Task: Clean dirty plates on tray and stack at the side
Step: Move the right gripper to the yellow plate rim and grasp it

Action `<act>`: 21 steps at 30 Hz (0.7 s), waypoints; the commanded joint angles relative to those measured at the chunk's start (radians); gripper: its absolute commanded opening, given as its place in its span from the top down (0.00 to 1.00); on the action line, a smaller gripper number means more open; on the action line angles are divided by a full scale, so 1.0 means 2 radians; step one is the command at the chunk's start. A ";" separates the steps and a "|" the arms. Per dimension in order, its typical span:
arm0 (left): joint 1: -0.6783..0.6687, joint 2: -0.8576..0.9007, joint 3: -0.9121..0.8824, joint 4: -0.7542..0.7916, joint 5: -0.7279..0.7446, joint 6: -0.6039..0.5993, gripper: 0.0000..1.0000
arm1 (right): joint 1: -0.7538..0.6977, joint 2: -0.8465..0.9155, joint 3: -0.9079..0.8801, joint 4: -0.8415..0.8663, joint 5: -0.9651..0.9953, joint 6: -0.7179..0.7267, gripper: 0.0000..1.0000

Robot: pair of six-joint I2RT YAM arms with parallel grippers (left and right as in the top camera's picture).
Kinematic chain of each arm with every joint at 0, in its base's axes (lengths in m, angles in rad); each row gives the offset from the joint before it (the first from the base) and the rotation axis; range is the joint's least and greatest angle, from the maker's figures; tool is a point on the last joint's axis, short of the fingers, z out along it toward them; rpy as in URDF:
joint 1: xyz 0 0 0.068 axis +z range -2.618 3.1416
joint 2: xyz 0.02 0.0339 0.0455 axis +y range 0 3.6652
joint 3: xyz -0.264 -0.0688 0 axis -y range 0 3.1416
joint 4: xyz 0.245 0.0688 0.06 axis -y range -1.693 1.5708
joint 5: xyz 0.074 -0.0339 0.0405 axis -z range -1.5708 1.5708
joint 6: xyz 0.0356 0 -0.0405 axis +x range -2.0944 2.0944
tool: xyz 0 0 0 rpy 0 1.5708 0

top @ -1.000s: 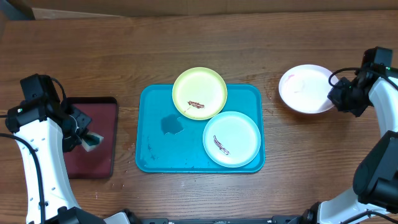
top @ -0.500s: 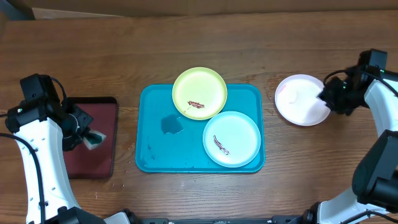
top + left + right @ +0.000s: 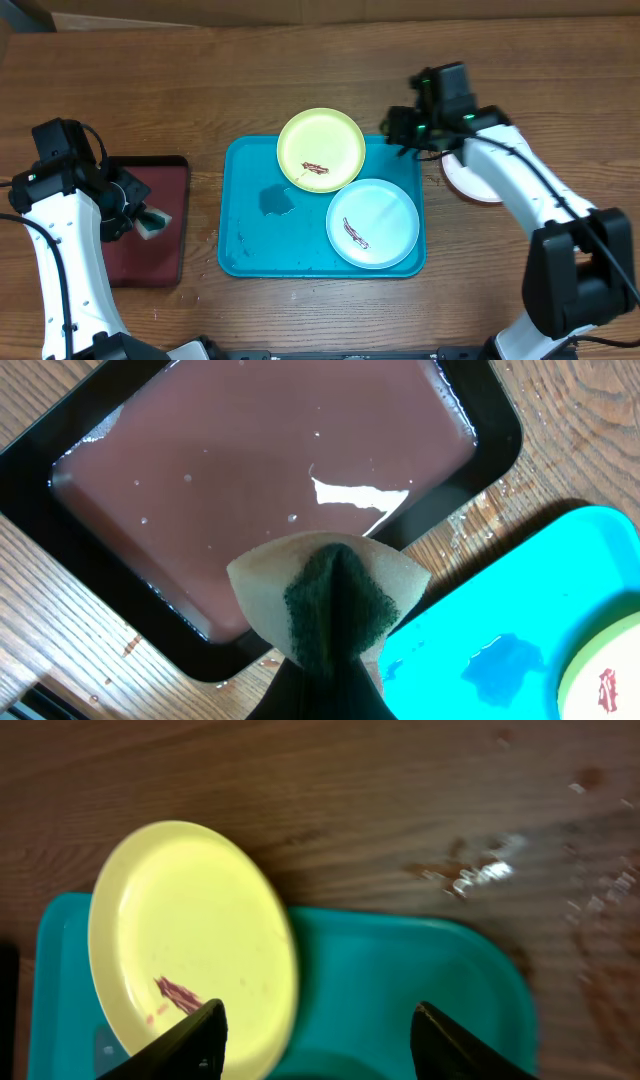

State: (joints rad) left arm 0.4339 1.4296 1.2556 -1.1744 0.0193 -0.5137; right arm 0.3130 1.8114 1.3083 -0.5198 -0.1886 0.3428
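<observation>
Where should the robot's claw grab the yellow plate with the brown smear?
By its thin rim on the right side, coming in from the right. The yellow plate leans on the back rim of the tray, so that edge looks lifted, and the open right claw is nearest it.

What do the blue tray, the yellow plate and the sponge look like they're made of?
The blue tray looks like glossy moulded plastic: even colour, rounded corners, water pooling on it. The yellow plate is likely smooth plastic too, uniform with a thin rim. The sponge shows fuzzy dark green fibre against a smooth tan layer, probably scouring pad on foam.
</observation>
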 commanded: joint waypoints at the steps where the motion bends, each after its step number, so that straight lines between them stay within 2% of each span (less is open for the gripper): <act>1: 0.002 0.002 0.001 0.002 0.004 0.010 0.96 | 0.028 0.020 -0.002 0.028 0.091 0.017 0.38; 6: 0.002 0.002 0.001 0.003 0.004 0.010 0.96 | 0.040 0.058 -0.002 0.066 0.087 0.008 0.38; 11: 0.002 0.002 0.001 0.006 0.004 0.010 0.96 | 0.040 0.102 -0.002 0.084 0.023 0.009 0.39; 13: 0.002 0.002 0.001 0.007 0.004 0.010 0.96 | 0.040 0.107 -0.002 0.088 0.001 0.009 0.43; 16: 0.002 0.002 0.001 0.009 0.004 0.010 0.96 | 0.042 0.107 -0.002 0.089 -0.014 0.020 0.56; 20: 0.002 0.002 0.001 0.010 0.004 0.010 0.96 | 0.048 0.107 -0.002 0.083 -0.056 0.043 0.79; 21: 0.002 0.002 0.001 0.010 0.004 0.010 0.95 | 0.050 0.107 -0.002 0.084 -0.081 0.048 0.80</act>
State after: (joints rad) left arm 0.4339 1.4296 1.2552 -1.1584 0.0196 -0.5133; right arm 0.3988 2.0338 1.3056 -0.3580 -0.2352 0.4026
